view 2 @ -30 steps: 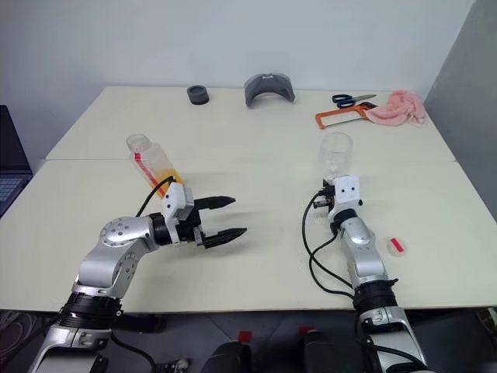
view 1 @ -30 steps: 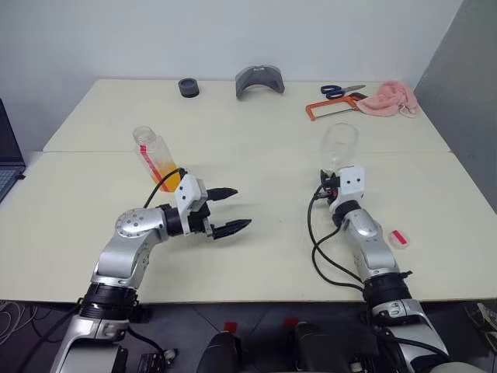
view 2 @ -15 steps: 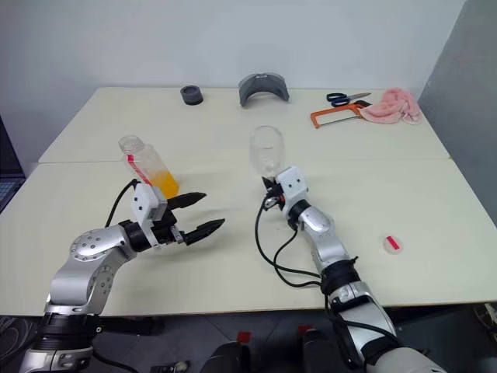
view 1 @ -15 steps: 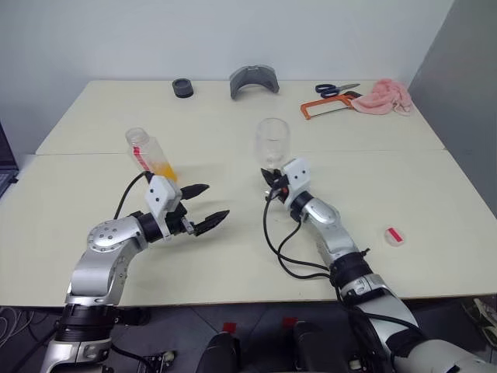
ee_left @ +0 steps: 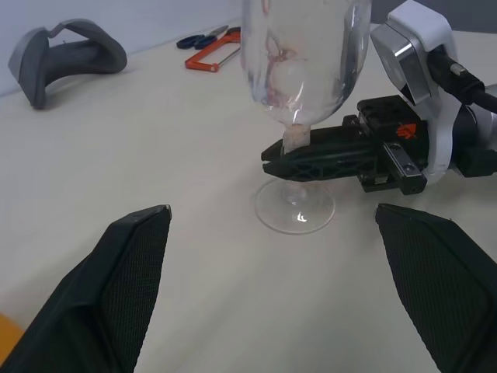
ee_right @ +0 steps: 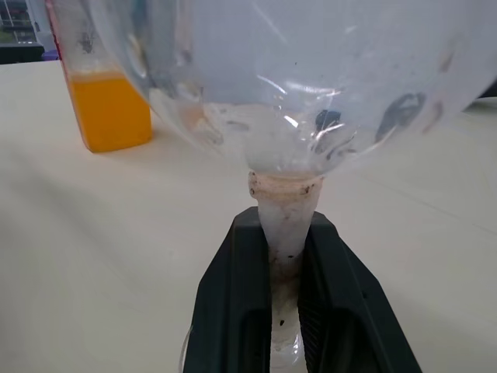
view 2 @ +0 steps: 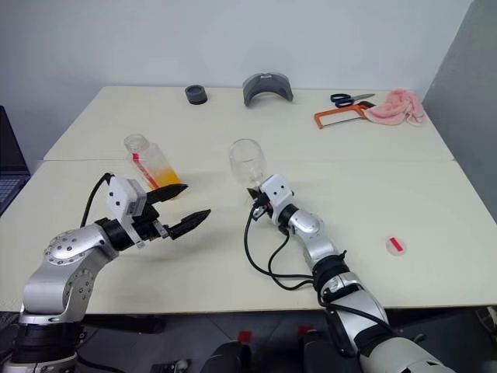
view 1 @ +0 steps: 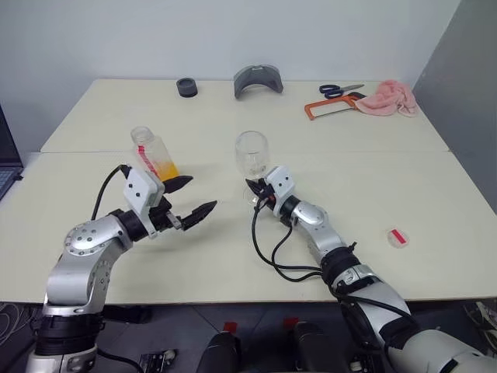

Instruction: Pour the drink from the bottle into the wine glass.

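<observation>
The wine glass (view 1: 251,150) stands upright and empty at the middle of the table, its foot (ee_left: 295,213) down at the tabletop. My right gripper (view 1: 255,191) is shut on its thin stem (ee_right: 283,210). To the left stands the bottle (view 1: 151,152), upright and uncapped, with the orange drink (ee_right: 109,113) in its lower part. My left gripper (view 1: 202,194) is open and holds nothing. It hovers just in front of the bottle, pointing at the glass. Its two black fingers (ee_left: 128,287) stand wide apart.
A red-white cap (view 1: 397,237) lies at the right front. Along the far edge are a black ring (view 1: 186,86), a grey curved piece (view 1: 258,80), scissors (view 1: 340,90), an orange hacksaw (view 1: 330,106) and a pink cloth (view 1: 387,97). A laptop (view 1: 6,159) sits at the left edge.
My right gripper carried the wine glass from the right side leftward to the table's middle. My left gripper drew back to the left and slightly up, staying open beside the bottle.
</observation>
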